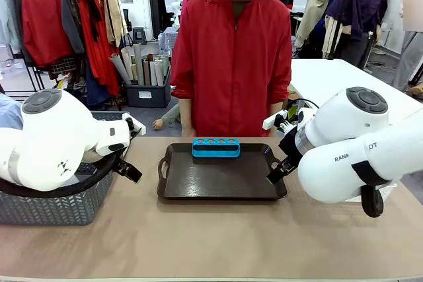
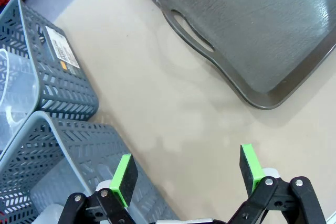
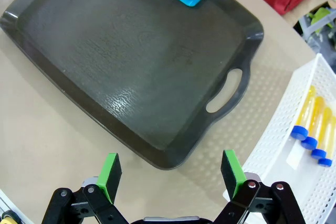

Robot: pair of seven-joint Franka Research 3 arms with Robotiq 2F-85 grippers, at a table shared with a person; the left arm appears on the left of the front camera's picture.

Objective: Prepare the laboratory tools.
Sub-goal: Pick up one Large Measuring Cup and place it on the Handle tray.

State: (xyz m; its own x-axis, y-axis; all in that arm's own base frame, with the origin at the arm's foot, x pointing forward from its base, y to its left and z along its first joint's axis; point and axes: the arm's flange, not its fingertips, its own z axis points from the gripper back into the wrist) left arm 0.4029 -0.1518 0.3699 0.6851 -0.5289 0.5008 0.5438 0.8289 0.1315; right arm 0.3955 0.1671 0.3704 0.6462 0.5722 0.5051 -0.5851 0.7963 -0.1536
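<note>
**Front view.** A dark tray [image 1: 221, 186] is seen at the middle of the counter [image 1: 211, 242]. A blue 4-hole rack [image 1: 216, 148] is set on the tray's far edge, its holes empty. A person in a red jacket [image 1: 231, 64] is stood just behind it. The left jaws are held low between a grey basket [image 1: 56, 206] and the tray's left handle. The right jaws are held just beside the tray's right edge.

**Left wrist view.** The left jaws are spread wide with nothing between them, green pads [image 2: 124, 174] well apart over bare counter. 2 grey baskets are noted, the nearer one [image 2: 63, 150] just beside a pad. In the farther one [image 2: 58, 77] a clear plastic container [image 2: 13, 93] is seen; its type cannot be told. A corner and handle of the tray are seen beyond.

**Right wrist view.** The right jaws are likewise wide open and empty, pads [image 3: 109, 176] above the counter near the tray's corner. The rack is seen on the tray's far rim. Orange blue-capped tubes [image 3: 310, 114], 4 caps counted, are laid in a white basket [image 3: 273, 150] beside the tray.
</note>
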